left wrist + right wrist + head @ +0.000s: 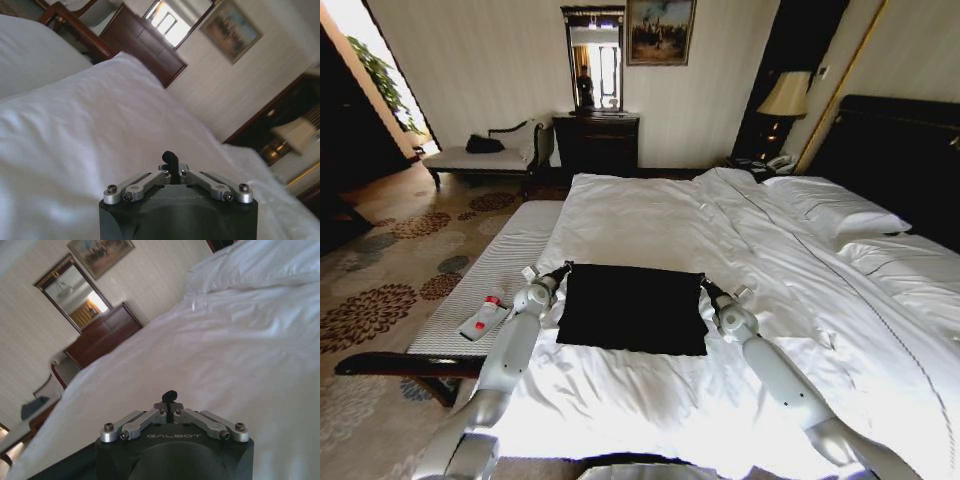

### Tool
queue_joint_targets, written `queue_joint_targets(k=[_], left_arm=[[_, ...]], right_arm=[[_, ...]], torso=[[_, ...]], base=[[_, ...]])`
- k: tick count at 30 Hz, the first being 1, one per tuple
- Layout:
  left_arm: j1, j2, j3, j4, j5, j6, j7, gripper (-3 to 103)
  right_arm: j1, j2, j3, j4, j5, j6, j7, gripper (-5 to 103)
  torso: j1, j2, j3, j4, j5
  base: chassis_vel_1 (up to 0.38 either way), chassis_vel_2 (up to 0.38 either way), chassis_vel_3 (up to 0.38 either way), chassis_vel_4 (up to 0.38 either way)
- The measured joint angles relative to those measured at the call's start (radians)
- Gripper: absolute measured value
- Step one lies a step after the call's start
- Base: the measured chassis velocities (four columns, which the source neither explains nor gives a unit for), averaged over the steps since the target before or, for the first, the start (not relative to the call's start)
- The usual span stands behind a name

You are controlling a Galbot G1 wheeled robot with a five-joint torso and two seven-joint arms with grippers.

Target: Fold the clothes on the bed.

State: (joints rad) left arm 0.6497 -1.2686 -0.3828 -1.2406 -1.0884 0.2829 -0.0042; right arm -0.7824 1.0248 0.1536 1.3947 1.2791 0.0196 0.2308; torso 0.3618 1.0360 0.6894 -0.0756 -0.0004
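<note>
Centre frame, the black T-shirt (632, 309) hangs stretched above the bed (650, 215); left gripper (561, 270) and right gripper (705, 287) pinch its top corners, claws closed narrow, presumably to keep the edge taut.

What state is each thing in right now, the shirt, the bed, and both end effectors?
T-shirt: held up, hanging as a black rectangle above the duvet.
Bed: made, duvet wrinkled.
Left end effector: shut, at the shirt's top left corner.
Right end effector: shut, at its top right corner.
</note>
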Motion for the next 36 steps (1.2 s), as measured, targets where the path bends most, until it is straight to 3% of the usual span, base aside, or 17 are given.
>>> queue_joint_targets(k=[3, 7, 18, 26, 32, 36], left_arm=[[0.020, -0.004, -0.006, -0.010, -0.016, -0.030, 0.029, 2], [0.100, -0.019, -0.018, -0.065, -0.028, -0.078, 0.095, 2], [0.187, 0.002, -0.042, -0.114, -0.028, -0.098, 0.221, 2], [0.283, -0.025, -0.087, -0.129, -0.020, -0.113, 0.330, 2], [0.296, -0.036, -0.096, -0.105, -0.012, -0.127, 0.369, 2], [0.305, -0.036, -0.099, -0.100, -0.012, -0.142, 0.434, 2]], right_arm=[[-0.007, 0.001, 0.005, 0.019, 0.006, 0.021, -0.020, 1], [-0.081, -0.007, 0.033, 0.115, 0.067, 0.061, -0.130, 1], [-0.247, -0.001, 0.109, 0.204, 0.097, 0.094, -0.278, 1], [-0.342, 0.051, 0.141, 0.249, 0.104, 0.141, -0.345, 1], [-0.380, 0.070, 0.147, 0.247, 0.101, 0.152, -0.386, 1], [-0.424, 0.108, 0.156, 0.248, 0.102, 0.188, -0.453, 1]], torso=[[0.000, 0.000, 0.000, 0.0000, 0.0000], [0.000, 0.000, 0.000, 0.0003, -0.0003], [0.000, 0.000, 0.000, 0.0001, 0.0000], [0.000, 0.000, 0.000, 0.0002, -0.0001], [0.000, 0.000, 0.000, 0.0001, -0.0003], [0.000, 0.000, 0.000, -0.0001, -0.0001]], base=[[0.000, 0.000, 0.000, 0.000], [0.000, 0.000, 0.000, 0.000], [0.000, 0.000, 0.000, 0.000], [0.000, 0.000, 0.000, 0.000], [0.000, 0.000, 0.000, 0.000], [0.000, 0.000, 0.000, 0.000]])
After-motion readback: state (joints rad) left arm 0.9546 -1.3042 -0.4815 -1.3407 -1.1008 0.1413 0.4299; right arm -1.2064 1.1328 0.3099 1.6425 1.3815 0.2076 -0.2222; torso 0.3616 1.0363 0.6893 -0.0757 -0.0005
